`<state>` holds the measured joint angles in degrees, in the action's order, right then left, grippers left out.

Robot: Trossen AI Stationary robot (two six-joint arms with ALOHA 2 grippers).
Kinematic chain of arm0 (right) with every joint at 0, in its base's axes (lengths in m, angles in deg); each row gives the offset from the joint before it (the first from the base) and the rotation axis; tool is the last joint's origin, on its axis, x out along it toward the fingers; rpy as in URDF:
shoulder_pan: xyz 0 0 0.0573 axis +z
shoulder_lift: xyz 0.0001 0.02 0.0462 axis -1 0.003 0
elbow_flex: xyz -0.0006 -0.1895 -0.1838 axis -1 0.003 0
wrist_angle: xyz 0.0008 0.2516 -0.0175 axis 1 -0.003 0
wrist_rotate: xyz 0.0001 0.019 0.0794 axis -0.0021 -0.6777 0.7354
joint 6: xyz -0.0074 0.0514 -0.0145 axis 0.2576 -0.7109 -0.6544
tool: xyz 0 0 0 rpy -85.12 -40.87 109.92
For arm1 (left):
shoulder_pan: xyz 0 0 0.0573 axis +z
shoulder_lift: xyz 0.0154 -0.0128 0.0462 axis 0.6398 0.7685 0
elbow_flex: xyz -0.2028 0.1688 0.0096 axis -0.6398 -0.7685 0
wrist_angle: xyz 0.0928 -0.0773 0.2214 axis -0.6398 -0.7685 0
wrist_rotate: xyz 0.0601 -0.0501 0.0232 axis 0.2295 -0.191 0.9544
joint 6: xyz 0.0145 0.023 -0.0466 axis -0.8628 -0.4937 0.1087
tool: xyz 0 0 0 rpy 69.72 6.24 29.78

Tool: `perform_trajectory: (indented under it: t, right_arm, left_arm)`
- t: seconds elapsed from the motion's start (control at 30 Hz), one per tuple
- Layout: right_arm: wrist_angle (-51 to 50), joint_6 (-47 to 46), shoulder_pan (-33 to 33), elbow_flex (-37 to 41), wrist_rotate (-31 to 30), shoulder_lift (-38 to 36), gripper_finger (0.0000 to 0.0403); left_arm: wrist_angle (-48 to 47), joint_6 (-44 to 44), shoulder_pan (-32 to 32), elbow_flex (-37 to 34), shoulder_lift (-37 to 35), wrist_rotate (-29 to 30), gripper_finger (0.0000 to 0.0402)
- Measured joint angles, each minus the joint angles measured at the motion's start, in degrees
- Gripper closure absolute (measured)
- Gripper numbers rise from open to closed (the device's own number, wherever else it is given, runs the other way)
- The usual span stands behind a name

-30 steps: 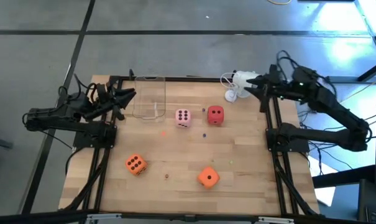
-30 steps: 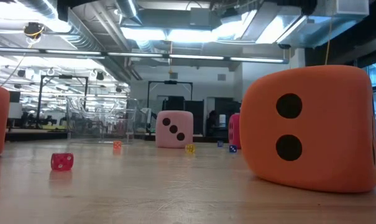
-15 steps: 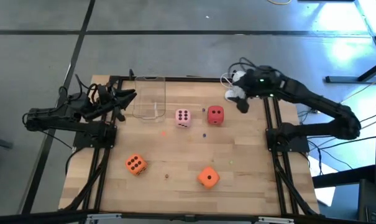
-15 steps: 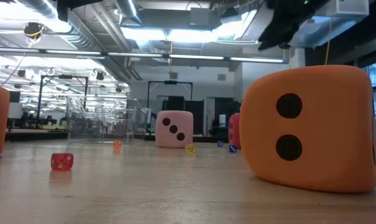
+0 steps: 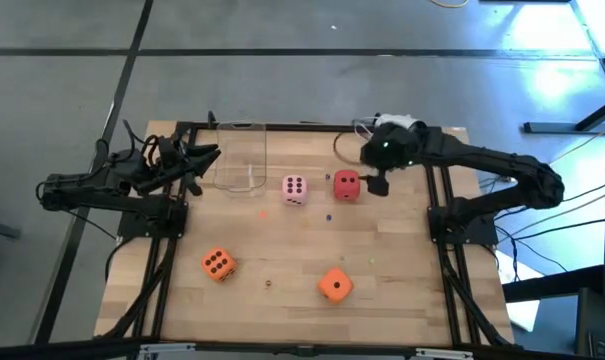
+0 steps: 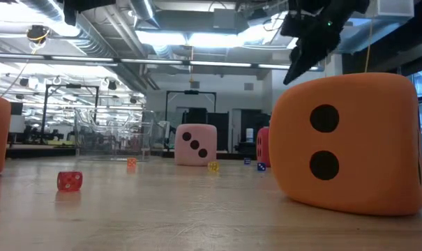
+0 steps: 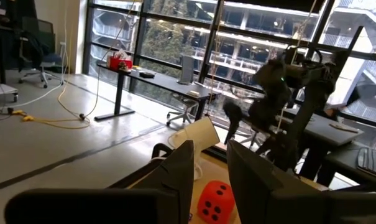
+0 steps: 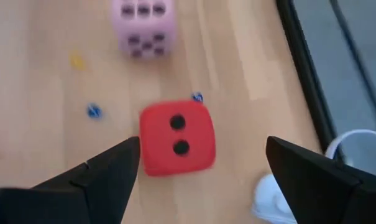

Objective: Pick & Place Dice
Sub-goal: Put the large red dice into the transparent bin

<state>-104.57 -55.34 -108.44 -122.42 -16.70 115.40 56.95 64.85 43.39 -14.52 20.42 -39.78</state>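
Right gripper [image 8: 197, 165] spread wide, above red die [image 8: 177, 137]. Likely soft, light, squashy: pinch opposite flat faces mid-height. Left gripper [image 7: 209, 174] parted, idle.

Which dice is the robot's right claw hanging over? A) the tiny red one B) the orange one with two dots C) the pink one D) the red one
D: the open right gripper hangs over the red die, with the pink die farther off.

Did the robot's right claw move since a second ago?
Yes. In the high view the right gripper has swung from the table's back right corner, by the white thing, inward to just beside the red die, which stayed put.
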Motion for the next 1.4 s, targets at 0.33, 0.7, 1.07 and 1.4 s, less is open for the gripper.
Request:
perform_trajectory:
  t: [0.33, 0.7, 1.07, 1.4]
  right_arm:
    - [-1.3, 0.8, 11.4, 0.0, -9.3, 6.6, 0.0078]
    - [0.5, 0.7, 17.1, 0.0, -18.5, 16.1, 0.0100]
    - [3.7, -3.6, 17.0, 0.0, -20.2, 20.3, 0.0104]
    - [6.4, -3.2, 16.4, -0.2, -24.5, 26.2, 0.0104]
  left_arm:
    - [-1.2, -0.1, 0.0, 0.0, 0.0, 0.0, 0.0309]
    - [-2.9, -0.2, 0.0, 0.0, 0.0, -0.4, 0.0309]
    - [-3.0, -0.2, 0.0, 0.0, 0.0, -1.8, 0.0309]
    - [-3.0, -0.2, 0.0, 0.0, 0.0, -3.1, 0.0309]
